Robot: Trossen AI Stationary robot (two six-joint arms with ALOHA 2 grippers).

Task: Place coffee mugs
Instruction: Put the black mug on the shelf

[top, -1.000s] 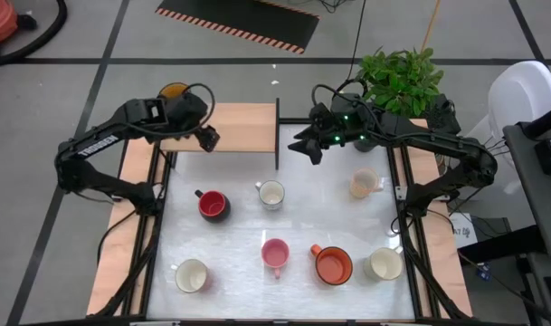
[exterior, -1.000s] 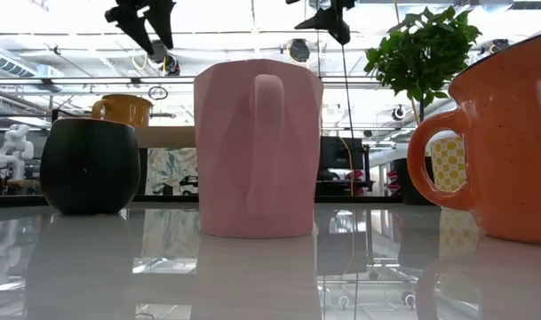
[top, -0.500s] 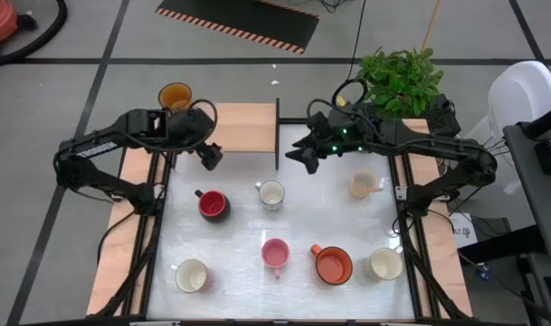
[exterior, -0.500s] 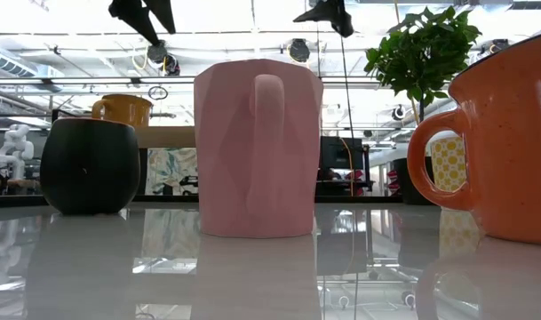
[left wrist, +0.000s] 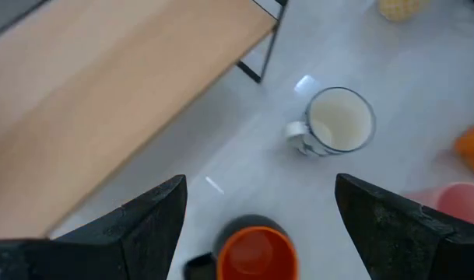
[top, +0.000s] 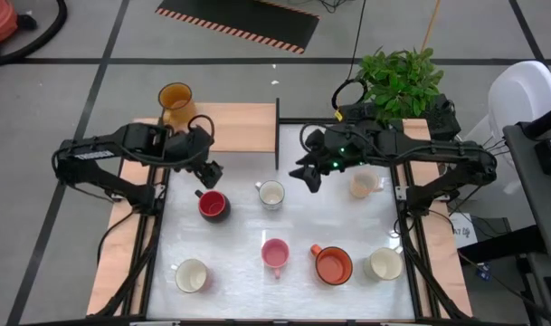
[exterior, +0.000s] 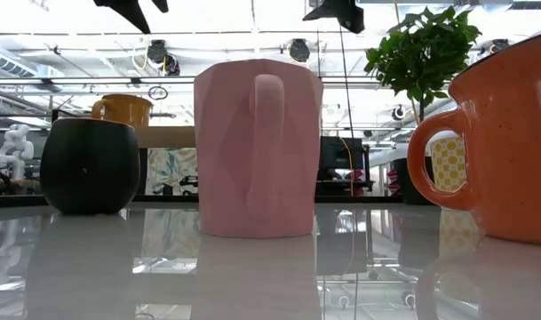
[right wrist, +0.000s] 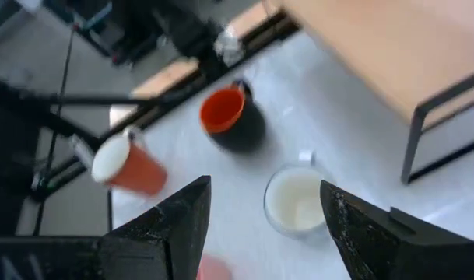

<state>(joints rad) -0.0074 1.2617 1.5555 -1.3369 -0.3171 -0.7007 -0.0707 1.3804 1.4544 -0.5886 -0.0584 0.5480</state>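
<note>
Several coffee mugs stand upright on the white table top: a red-inside dark mug, a white one, a peach one, a pink one, an orange one and two cream ones. An amber-yellow mug stands on the wooden shelf at the far left. My left gripper hangs open above the table just beyond the red mug. My right gripper hangs open to the right of the white mug. Both are empty.
A potted plant stands at the far right behind my right arm. The shelf's black post stands between the two grippers. In the low view the pink mug and the orange mug stand closest.
My left gripper has swung from over the wooden shelf toward the table's near edge, out over the white top near the red mug. My right gripper has moved toward the near edge, closer to the white mug, and tipped further down. Both stay open.
</note>
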